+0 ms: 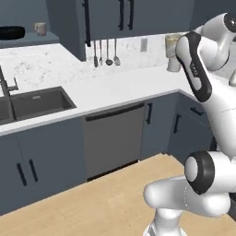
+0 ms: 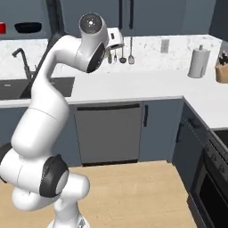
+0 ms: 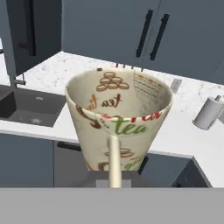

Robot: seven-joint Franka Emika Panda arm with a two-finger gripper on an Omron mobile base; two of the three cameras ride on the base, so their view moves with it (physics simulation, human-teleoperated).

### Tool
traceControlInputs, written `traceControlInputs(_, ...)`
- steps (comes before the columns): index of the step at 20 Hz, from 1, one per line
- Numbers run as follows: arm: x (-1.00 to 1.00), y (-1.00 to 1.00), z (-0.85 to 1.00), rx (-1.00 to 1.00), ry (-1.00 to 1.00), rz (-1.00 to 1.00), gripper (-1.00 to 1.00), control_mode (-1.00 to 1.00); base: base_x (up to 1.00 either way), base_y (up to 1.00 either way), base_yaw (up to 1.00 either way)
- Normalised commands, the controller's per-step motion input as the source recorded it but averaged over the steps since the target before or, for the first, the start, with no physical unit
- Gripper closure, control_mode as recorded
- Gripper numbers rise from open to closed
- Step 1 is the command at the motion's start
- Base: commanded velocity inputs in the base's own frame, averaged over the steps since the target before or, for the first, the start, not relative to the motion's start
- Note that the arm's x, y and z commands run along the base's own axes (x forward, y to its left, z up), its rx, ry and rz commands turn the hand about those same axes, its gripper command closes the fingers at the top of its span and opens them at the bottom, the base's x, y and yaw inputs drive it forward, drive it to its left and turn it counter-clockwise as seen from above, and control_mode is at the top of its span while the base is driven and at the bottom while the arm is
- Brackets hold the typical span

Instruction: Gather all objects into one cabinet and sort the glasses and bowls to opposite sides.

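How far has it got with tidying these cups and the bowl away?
Partway. Done: the black bowl, a beige mug and a red cup sit on the open cabinet shelf. In hand: the gripper holds a tea-print mug. Left: shelving it, and likely regrouping, since the black bowl sits between cups.

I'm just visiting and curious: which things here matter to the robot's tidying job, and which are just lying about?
Job: held cream tea-printed mug; small beige shelf mug; wide glossy black bowl; bright red cup; slate-blue wall cabinet.
Lying about: white paper-towel roll; hanging metal utensils; dark sink.
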Motion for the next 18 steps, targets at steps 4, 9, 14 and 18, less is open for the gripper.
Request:
traceControlInputs(4,0.00,0.00,0.00,0.00,0.00,0.00,1.00,1.00,0.00,1.00,0.15)
traceControlInputs(9,0.00,0.00,0.00,0.00,0.00,0.00,1.00,1.00,0.01,1.00,0.25)
traceControlInputs(14,0.00,0.00,0.00,0.00,0.00,0.00,1.00,1.00,0.14,0.91,0.45)
traceControlInputs(18,0.00,0.00,0.00,0.00,0.00,0.00,1.00,1.00,0.01,0.73,0.35)
